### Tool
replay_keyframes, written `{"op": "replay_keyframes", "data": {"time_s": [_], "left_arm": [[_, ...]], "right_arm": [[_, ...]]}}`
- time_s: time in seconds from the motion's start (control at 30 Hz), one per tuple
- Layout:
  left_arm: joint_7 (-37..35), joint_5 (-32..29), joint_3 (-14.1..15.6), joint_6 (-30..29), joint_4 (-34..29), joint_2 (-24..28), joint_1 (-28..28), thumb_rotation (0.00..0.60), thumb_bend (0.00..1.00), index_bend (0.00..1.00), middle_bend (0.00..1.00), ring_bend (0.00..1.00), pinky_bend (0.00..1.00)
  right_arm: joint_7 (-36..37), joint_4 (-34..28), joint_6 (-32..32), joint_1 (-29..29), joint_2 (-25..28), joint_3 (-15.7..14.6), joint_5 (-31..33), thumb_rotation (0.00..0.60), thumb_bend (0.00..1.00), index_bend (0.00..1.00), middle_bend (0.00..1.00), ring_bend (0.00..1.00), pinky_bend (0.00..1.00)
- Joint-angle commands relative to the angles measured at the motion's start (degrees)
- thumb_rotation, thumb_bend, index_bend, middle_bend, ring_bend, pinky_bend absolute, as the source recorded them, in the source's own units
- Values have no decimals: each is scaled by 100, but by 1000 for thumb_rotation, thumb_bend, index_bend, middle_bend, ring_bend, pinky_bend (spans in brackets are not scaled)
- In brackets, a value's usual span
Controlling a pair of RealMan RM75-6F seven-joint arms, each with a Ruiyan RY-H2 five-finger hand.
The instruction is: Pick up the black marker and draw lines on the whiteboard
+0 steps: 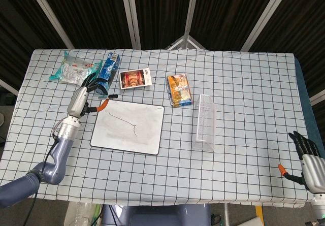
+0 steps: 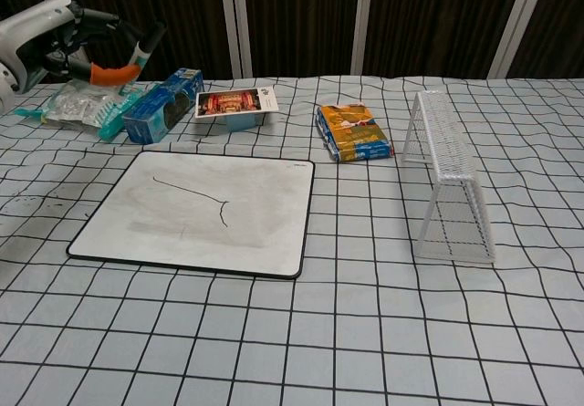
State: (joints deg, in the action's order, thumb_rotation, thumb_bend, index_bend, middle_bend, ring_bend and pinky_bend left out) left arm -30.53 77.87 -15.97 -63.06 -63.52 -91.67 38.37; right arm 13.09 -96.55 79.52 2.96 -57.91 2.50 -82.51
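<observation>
Several left-hand fingers (image 2: 75, 32) round black marker (image 2: 144, 45).

Wire rack (image 2: 444, 182) stands beside orange packet (image 2: 354, 132).

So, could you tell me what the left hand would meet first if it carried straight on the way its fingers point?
Probably the blue box, just beyond the left hand; height is unclear.

Left robot hand (image 1: 87, 95) grips black marker (image 1: 105, 100) just off whiteboard (image 1: 130, 127) corner — right robot hand (image 1: 307, 156) idle, fingers spread
</observation>
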Motion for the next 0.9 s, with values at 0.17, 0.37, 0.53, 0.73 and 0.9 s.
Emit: {"op": "replay_keyframes", "data": {"time_s": [0.17,0.37,0.53,0.73,0.9], "left_arm": [[2572,-287,803,377,-336,611,-484,600,512,681,191,29,32],[3677,-750,975,690,-515,737,-573,600,495,630,159,23,27],[4008,-990,994,743,-550,680,-632,600,382,520,49,2,0],[4111,-1020,982,573,-691,723,-727,600,195,202,0,0,0],[4062,-1106,892,299,-1138,1002,-905,600,167,60,0,0,0]], "right_arm": [[-64,-37,1,0,1,-5,-1,600,299,0,0,0,0],[-114,-65,-1,-2,-1,-3,17,600,299,0,0,0,0],[-137,-69,9,-8,-3,4,34,600,299,0,0,0,0],[-133,-77,24,-20,7,0,28,600,300,0,0,0,0],[-134,-66,43,-27,8,-10,-8,600,300,0,0,0,0]]}}
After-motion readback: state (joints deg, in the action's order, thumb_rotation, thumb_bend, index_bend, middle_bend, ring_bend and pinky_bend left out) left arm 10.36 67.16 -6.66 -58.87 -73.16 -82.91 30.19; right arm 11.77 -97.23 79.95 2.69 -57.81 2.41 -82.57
